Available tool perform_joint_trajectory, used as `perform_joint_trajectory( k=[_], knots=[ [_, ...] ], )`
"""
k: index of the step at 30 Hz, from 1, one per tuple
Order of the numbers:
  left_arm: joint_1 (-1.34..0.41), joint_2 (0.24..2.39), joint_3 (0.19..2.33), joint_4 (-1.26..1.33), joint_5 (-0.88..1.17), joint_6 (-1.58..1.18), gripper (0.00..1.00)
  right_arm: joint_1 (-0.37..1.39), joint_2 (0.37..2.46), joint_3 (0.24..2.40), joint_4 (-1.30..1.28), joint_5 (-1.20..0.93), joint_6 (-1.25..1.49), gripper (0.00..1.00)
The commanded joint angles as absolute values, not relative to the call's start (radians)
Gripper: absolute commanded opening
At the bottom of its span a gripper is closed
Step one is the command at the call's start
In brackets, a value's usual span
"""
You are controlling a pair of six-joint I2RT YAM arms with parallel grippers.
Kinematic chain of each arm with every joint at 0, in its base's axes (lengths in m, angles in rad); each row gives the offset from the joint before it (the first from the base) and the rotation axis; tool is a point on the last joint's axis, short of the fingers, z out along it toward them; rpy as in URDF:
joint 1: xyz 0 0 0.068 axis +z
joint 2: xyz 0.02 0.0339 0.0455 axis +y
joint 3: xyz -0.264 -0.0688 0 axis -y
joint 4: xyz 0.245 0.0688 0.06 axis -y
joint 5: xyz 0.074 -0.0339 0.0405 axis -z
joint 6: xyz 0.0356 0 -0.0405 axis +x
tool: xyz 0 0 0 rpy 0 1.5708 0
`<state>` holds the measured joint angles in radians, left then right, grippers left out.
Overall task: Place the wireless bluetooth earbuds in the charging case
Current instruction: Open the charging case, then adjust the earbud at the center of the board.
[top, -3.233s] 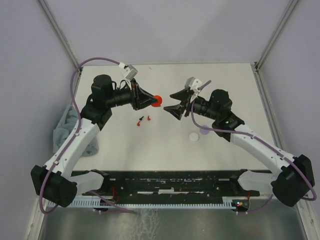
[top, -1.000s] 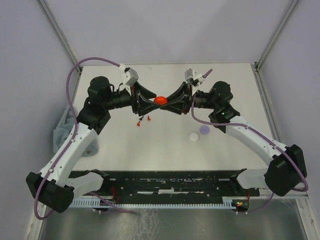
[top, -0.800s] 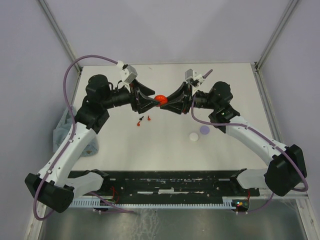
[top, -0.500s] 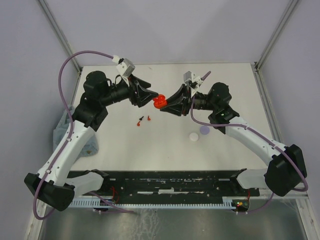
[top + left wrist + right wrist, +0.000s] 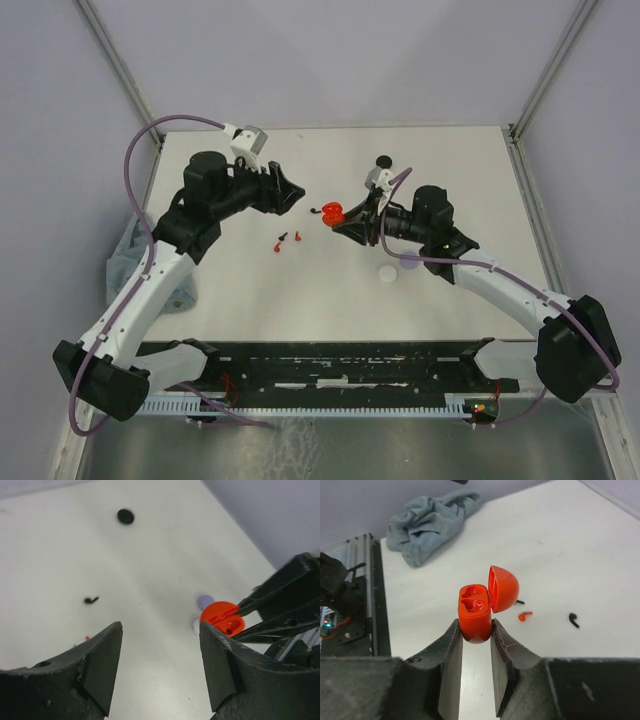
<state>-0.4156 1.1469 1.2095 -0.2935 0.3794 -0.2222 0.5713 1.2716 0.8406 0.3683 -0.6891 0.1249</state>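
A bunched blue-grey cloth (image 5: 128, 255) lies at nine o'clock on the desk (image 5: 470, 170), out of play. The left fingers (image 5: 102, 665) stand wide apart with nothing between them, raised and aimed toward three o'clock in the top view. They look free to go down for a bud while the other arm steadies the case. The red earbuds (image 5: 298, 238) lie loose on the desk at about six o'clock from those fingertips, near but not touching. A black earbud (image 5: 284, 237) sits between the two red ones. The red charging case (image 5: 476, 615) is pinched by its lower body between the right fingers (image 5: 451, 665), which are drawn narrow on it. It is held upright and, as far as I can tell, clear of the desk. Its lid is swung open toward two o'clock in the right wrist view, and both sockets are bare and face up, a pose that suits dropping a bud in from above. In the top view the red earbuds lie at about eight o'clock from the case, apart from the right fingers. A black case (image 5: 382, 162) rests at one o'clock from the red case. A white case (image 5: 387, 273) and a lavender case (image 5: 408, 262) rest at about five o'clock.
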Motion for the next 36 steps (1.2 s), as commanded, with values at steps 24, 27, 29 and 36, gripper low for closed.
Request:
perform_joint_trajectory(
  k=[24,27,29,36],
  knots=[
    [-0.414,1.639,1.054,-0.387,-0.126,-0.278,0.58,0.563,1.232,0.73,0.379,-0.453,0.028,0.07],
    [-0.413,1.694,1.082,-0.384,-0.112,-0.251,0.56,0.558,1.233,0.729,0.379,-0.454,0.027,0.07],
    [-0.413,1.727,1.104,-0.386,-0.105,-0.233,0.54,0.556,1.236,0.73,0.38,-0.456,0.028,0.06],
    [-0.414,1.807,1.154,-0.439,-0.048,-0.17,0.47,0.55,1.243,0.735,0.38,-0.462,0.031,0.06]
  ],
)
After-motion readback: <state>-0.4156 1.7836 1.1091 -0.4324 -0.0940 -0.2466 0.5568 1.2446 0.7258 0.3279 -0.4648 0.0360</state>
